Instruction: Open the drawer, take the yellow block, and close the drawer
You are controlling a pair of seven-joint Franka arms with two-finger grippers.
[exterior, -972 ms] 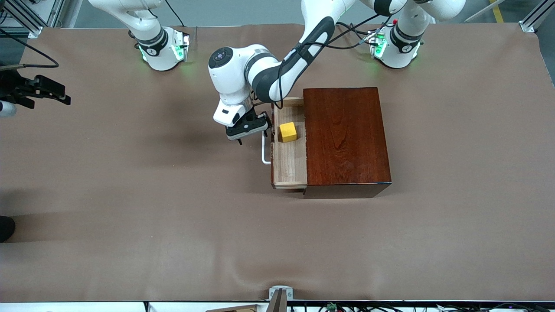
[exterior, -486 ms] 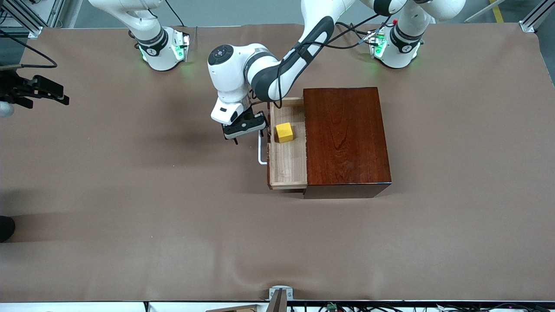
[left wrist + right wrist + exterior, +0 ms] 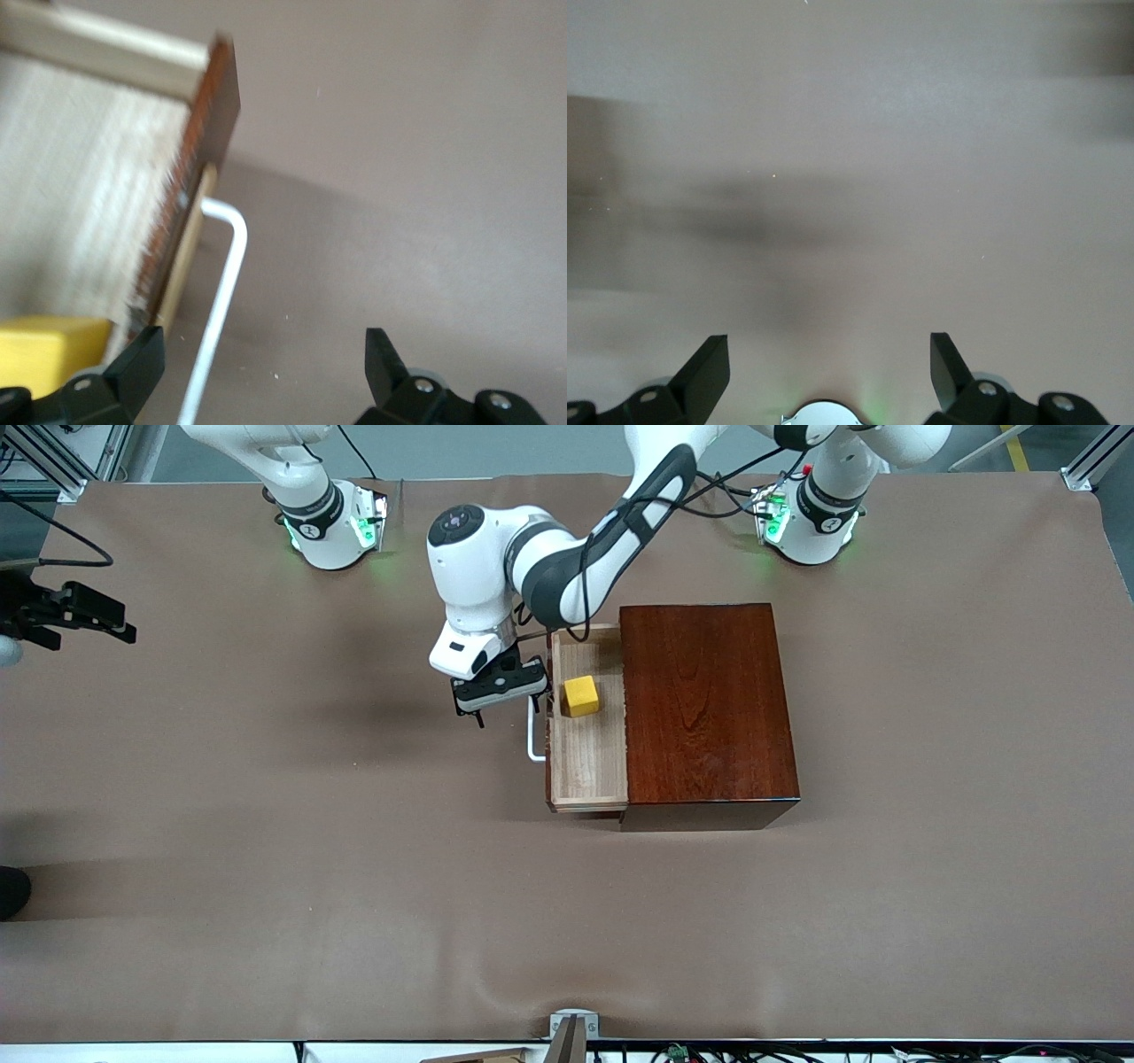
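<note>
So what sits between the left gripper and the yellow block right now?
The drawer's front panel and white handle. The left gripper, open, hangs over the handle; the block lies inside the drawer. Front and left wrist views show it.

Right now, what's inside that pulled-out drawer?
A yellow block sits in the drawer, at the end nearer the robots' bases. The rest of the visible tray is bare wood. The part under the brown box is covered.

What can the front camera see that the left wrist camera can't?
Only the front view shows the whole dark wooden box, both arms, and the right gripper waiting at the right arm's end of the table. Only the left wrist view shows the left gripper open, up close. Both show the open drawer, its white handle and the yellow block inside.
</note>
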